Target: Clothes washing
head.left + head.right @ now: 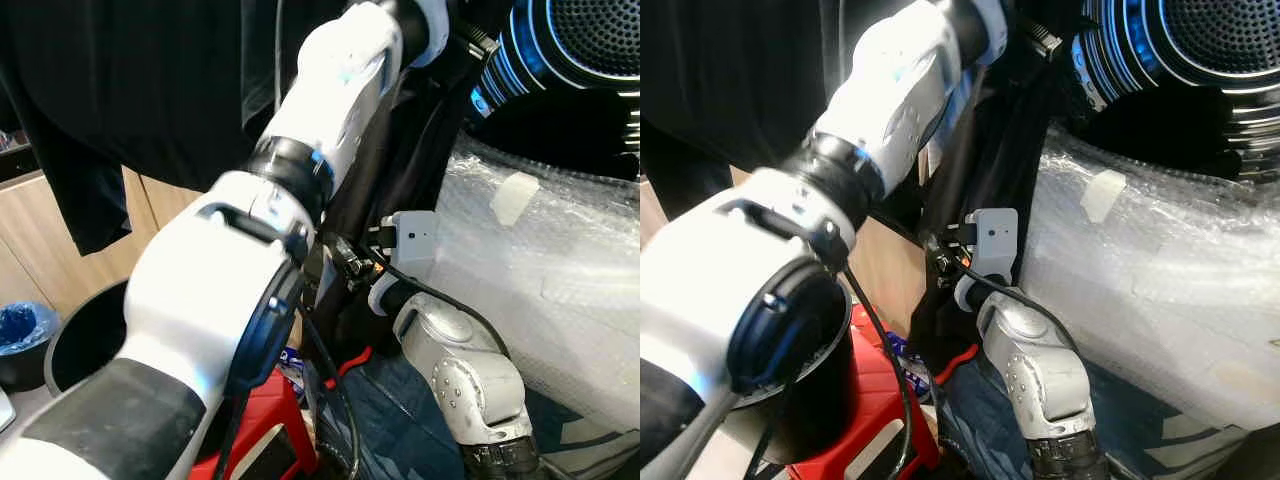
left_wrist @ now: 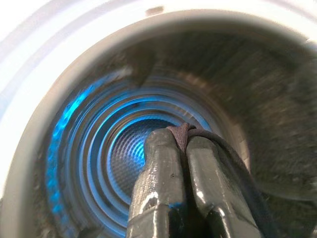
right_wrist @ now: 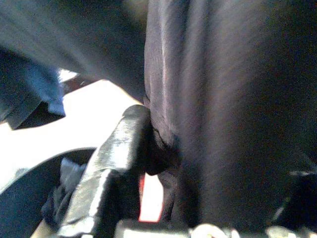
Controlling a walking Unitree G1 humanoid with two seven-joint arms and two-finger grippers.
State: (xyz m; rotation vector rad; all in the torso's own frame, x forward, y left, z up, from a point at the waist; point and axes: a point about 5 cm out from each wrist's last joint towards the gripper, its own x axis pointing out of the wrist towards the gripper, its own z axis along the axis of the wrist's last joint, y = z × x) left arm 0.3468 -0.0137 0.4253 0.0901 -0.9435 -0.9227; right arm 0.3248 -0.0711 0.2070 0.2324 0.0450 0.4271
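While your left gripper (image 2: 181, 148) is pinched tight on a fold of the dark garment (image 2: 184, 133), you have it aimed straight down the mouth of the washing machine drum (image 2: 126, 163), whose blue-lit ribbed wall and perforated back lie just beyond the fingertips. That clenched hold makes sense: the cloth is trapped between the two pads, its edge poking out past the tips, so it should travel wherever you push the arm. The rest of the garment trails back out of the opening and hangs in a long dark drape below and behind those jaws. Your right gripper (image 3: 143, 144) works lower down on that drape; one black finger (image 3: 111, 163) presses into a pleat of the fabric, but the cloth hides the other, so you cannot tell from here whether it is truly clamping or only resting against it. Judging by the pose, the right arm is there to gather the hanging tail so it follows into the drum and does not snag on the door rim (image 2: 39, 89). Beneath the left arm sit a red stool (image 1: 875, 400) and a black bucket (image 1: 85, 335), and bubble wrap (image 1: 1140, 260) covers the machine's front beside them.
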